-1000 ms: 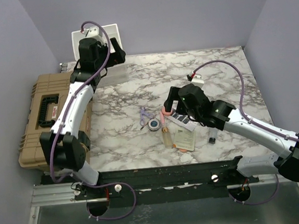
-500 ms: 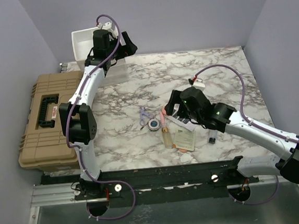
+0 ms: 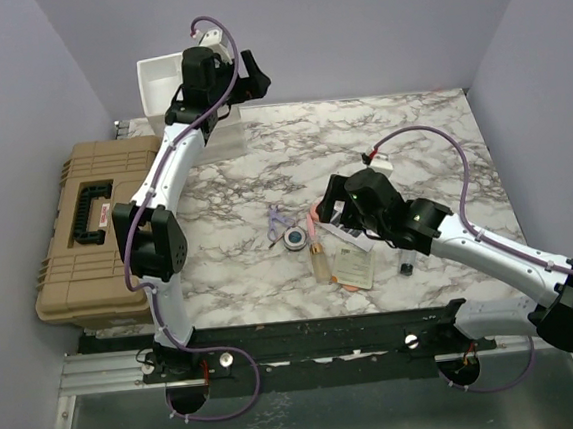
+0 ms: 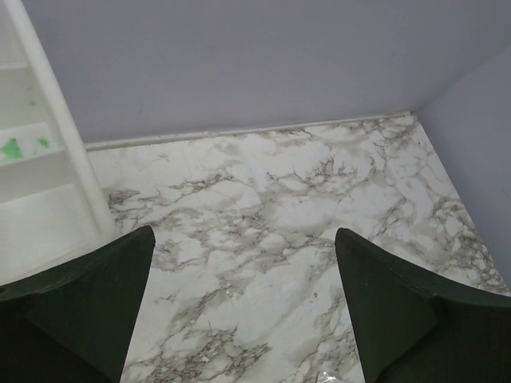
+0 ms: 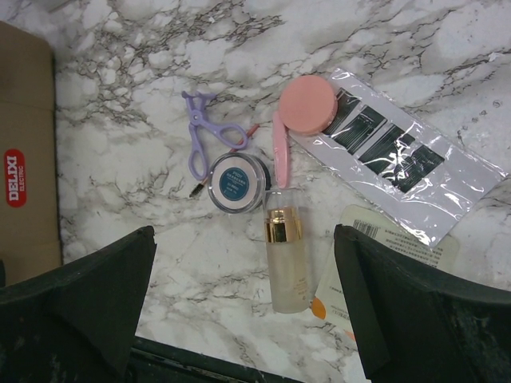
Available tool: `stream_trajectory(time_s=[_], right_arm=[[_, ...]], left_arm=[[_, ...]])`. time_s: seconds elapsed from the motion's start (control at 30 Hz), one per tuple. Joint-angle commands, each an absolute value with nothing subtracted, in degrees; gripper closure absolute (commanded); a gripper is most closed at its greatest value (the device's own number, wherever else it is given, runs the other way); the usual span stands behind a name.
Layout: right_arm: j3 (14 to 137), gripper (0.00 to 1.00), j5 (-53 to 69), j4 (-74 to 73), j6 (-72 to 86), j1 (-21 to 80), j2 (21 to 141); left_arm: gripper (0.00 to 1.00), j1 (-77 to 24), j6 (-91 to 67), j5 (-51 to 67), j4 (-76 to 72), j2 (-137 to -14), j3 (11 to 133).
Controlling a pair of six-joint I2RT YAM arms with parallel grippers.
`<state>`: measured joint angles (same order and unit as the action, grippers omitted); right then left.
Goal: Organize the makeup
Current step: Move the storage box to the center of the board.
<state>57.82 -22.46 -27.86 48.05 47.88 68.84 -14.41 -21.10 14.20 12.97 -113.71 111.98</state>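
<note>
Lying in a loose cluster mid-table, the makeup sits free of both arms: the round blue compact [image 5: 236, 182], the small bottle [image 5: 287, 259] just below it, and the pink puff [image 5: 307, 104] overlapping one end of the black strip palette [image 5: 397, 153]. The cream sachet [image 5: 375, 243] is partly hidden behind a finger of the right gripper [image 5: 243, 231], whose jaws hang spread wide above the group and hold nothing. From above that gripper covers much of the palette, and the dark vial [image 3: 406, 262] is too small to make out in detail. The left gripper [image 4: 243, 233], equally wide open and empty, is at the back wall beside the white organizer [image 4: 44, 207], which the wrist view cuts off. Compared with 1 second ago, the left arm has swung right, off the organizer; the right arm and the cosmetics have hardly shifted.
</note>
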Motion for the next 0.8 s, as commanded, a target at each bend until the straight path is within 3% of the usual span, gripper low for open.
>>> stream_trajectory(time_s=[0.0,0.43,0.77], right_arm=[[57.1,0.00,-20.9,-27.3,48.8,47.4,68.3],[56.6,0.00,-21.6,-28.6,49.1,47.4,66.9],[55.3,0.00,-23.2,-29.1,50.8,47.2,66.3]], left_arm=[[0.05,-14.4,-19.1,4.9,14.2,-112.3,116.0],[0.09,-14.8,-19.9,0.4,16.8,-121.7,119.3],[0.09,-19.3,-15.6,11.5,19.7,-123.4,120.2]])
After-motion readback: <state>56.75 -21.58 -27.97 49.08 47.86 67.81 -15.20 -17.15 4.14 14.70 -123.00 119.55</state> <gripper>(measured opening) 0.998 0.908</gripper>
